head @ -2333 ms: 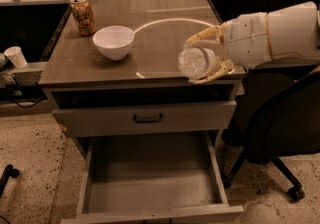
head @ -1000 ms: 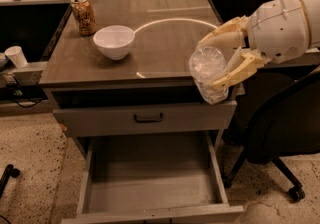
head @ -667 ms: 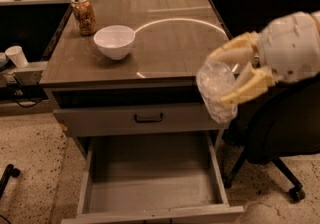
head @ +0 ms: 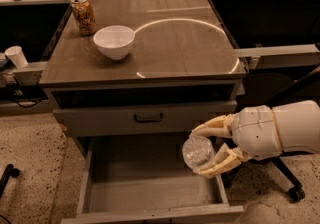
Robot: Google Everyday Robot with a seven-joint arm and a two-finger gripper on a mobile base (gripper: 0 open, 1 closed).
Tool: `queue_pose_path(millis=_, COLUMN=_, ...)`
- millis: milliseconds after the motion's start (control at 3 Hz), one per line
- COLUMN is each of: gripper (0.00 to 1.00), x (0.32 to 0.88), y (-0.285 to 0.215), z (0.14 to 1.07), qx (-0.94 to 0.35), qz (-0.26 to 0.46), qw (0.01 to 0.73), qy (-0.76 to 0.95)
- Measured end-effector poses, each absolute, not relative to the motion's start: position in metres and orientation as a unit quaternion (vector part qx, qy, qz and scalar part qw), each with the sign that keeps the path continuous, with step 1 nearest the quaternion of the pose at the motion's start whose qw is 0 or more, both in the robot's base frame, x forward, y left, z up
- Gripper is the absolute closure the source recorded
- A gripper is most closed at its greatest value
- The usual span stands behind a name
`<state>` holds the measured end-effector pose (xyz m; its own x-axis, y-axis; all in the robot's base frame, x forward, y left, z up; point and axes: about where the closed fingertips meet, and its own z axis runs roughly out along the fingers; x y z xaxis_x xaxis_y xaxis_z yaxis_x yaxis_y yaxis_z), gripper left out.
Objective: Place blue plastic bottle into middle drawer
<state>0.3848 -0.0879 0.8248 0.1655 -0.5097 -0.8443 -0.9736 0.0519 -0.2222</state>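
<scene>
While the gripper grips the blue plastic bottle over the middle drawer, it looks light and crushable (hold mid-body, gently).

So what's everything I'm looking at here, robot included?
cabinet top: one, brown, centre, marked with a pale ring
drink can: one, brown patterned, back left of the cabinet top
bowl: one, white, on the cabinet top, just in front of the can
paper cup: one, white, left of the cabinet
drawer front: one, grey with a black handle, shut, below the top
middle drawer: one, grey, pulled open at the bottom, floor bare
blue plastic bottle: one, clear and pale, held over the drawer's right side
office chair: one, black, far right
arm: one, white, reaching in from the right
tool: one, beige, two fingers shut on the bottle
</scene>
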Motion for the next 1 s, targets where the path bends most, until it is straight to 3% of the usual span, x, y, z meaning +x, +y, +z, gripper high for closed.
queue_pose_path(millis=1000, gripper=1.00, x=0.431, y=-0.066, z=0.761, qx=-0.606, qz=0.287, qw=0.459, qy=0.583)
